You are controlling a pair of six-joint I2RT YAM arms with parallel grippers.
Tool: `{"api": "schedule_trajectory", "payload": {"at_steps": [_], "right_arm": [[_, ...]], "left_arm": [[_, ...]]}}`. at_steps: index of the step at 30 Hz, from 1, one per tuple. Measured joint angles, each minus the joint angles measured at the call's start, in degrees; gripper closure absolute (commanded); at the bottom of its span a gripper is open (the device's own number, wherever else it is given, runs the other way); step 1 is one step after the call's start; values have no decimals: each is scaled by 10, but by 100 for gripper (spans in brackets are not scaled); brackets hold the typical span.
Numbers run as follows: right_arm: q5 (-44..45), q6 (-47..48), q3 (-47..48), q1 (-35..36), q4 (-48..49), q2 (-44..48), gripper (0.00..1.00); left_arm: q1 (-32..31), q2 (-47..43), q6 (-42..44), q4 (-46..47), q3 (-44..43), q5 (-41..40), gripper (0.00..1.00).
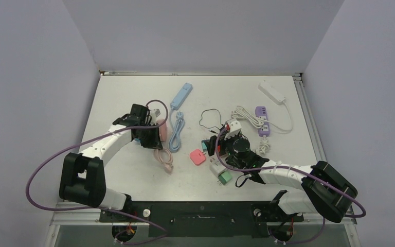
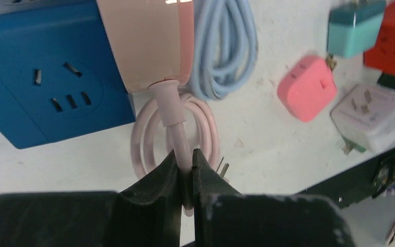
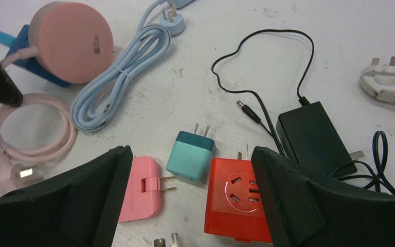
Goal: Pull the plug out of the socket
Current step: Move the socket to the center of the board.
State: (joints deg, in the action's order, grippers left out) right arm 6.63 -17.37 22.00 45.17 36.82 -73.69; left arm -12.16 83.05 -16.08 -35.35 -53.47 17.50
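Note:
A round pink plug body [image 2: 146, 41] sits against a blue cube socket [image 2: 51, 77]; both also show in the right wrist view, the pink body [image 3: 72, 41] over the blue socket [image 3: 23, 49]. Its pink cable [image 2: 177, 123] runs down into my left gripper [image 2: 186, 159], which is shut on the cable just below the strain relief. In the top view the left gripper [image 1: 146, 135] is at the table's left middle. My right gripper [image 3: 190, 150] is open and empty, hovering over a teal plug [image 3: 187, 159], between a pink adapter [image 3: 139, 193] and a red socket block [image 3: 236, 206].
A coiled light blue cable [image 2: 223, 46] lies right of the pink body. A black power brick [image 3: 313, 139] with its thin cord, a white adapter [image 2: 373, 116], a purple power strip [image 1: 263, 120] and a white strip [image 1: 271, 92] lie to the right.

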Motion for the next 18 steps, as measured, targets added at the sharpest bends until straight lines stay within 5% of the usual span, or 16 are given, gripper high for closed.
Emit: {"api": "schedule_trajectory", "payload": {"at_steps": [6,13,18], "right_arm": [[0,-1,0,-2,1,0,10],[0,-3,-5,-2,4,0,10],[1,-4,-5,-3,4,1,10]], "left_arm": [[-117,-26,-24,-38,15,8,90],[-135,-91,-64,-37,53,18,24],[-121,-139,-105,-10,68,13,4]]}}
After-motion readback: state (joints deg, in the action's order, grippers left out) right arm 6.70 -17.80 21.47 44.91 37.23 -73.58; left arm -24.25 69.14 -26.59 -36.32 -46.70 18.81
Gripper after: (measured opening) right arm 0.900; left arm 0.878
